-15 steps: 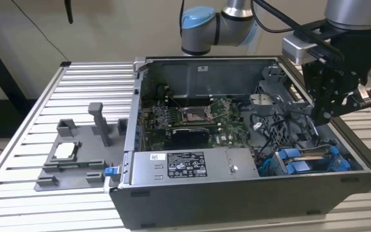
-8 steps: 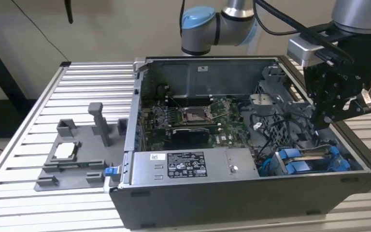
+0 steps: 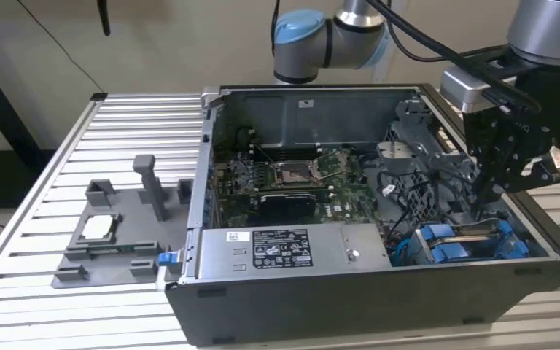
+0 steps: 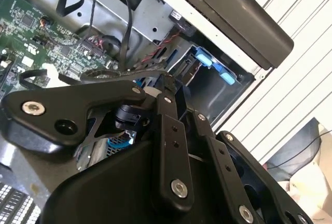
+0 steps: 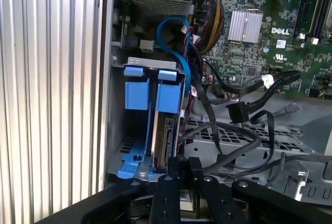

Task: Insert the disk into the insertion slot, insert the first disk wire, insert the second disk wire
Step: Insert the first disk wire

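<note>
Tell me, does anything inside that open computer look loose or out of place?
Yes: loose black cables sprawl across the grey metal cage, and one flat black plug seems joined to nothing. Beside them, the silver-grey hard drive in its bright blue carrier stands neatly in the dark grey drive bay.

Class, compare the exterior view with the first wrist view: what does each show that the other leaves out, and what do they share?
Exterior view: the grey fixture tray, the processor socket, the arm's blue joint. First wrist view: a looped blue cable, a loose black connector. Shared: the insertion slot with its blue tabs, the disk on edge inside it, the green motherboard.
</note>
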